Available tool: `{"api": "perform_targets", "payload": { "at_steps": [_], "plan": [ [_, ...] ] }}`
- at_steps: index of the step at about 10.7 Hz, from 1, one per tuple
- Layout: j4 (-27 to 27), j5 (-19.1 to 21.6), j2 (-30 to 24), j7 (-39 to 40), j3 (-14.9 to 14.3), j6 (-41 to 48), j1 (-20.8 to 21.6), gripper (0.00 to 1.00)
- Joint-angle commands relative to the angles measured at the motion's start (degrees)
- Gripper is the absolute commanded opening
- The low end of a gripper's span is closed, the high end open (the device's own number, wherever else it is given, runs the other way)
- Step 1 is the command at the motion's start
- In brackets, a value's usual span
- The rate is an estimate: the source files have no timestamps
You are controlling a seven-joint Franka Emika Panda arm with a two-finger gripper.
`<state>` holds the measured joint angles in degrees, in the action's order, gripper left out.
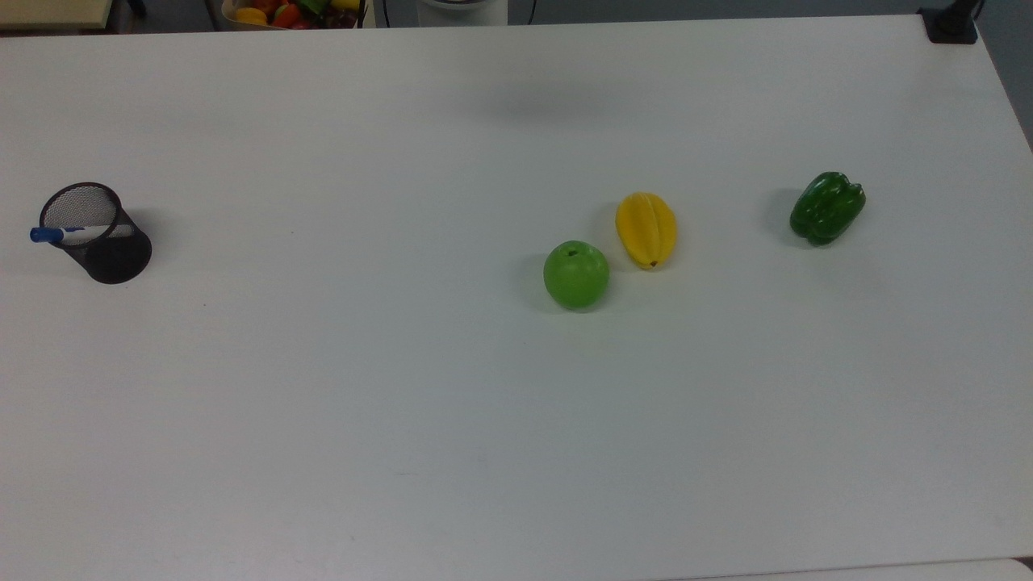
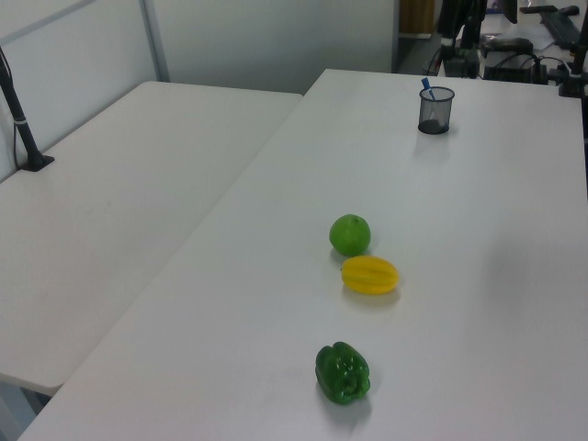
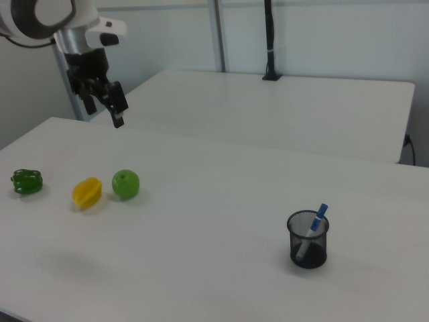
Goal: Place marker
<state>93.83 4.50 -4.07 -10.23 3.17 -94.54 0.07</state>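
Cup (image 1: 95, 232): you have it at the far left of the top view, a black mesh holder standing upright on the table (image 1: 403, 403), well apart from the fruit.
Marker (image 1: 69, 234): you can see it inside the cup, leaning on the rim, its blue cap sticking out over the edge toward the top view's left. In the right view the marker (image 3: 312, 229) slants up out of the cup (image 3: 308, 239), cap uppermost.
Apple (image 1: 576, 274): look right of the table's middle in the top view; it is green, stem end up, just beside the yellow fruit.
Yellow fruit (image 1: 646, 229): it is ribbed and lies on its side, right of the apple and a little farther back in the top view.
Pepper (image 1: 827, 206): it is dark green, lies on its side, farthest right in the top view, well apart from the yellow fruit.
Gripper (image 3: 105, 104): you find it at the right view's upper left, hanging in the air above the table, well apart from the cup, nothing between its parted fingers (image 3: 118, 114).
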Motion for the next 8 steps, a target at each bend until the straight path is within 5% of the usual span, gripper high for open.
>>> {"api": "perform_targets", "payload": {
  "at_steps": [1,3,8],
  "plan": [
    [2.9,-1.1,-0.7,11.9,-2.8,-3.1,0.6,1.00],
    [2.8,-1.6,0.3,14.3,-6.2,-3.3,3.9,1.00],
    [2.7,-1.8,0.3,13.7,-6.5,-4.9,4.0,1.00]
  ]
}}
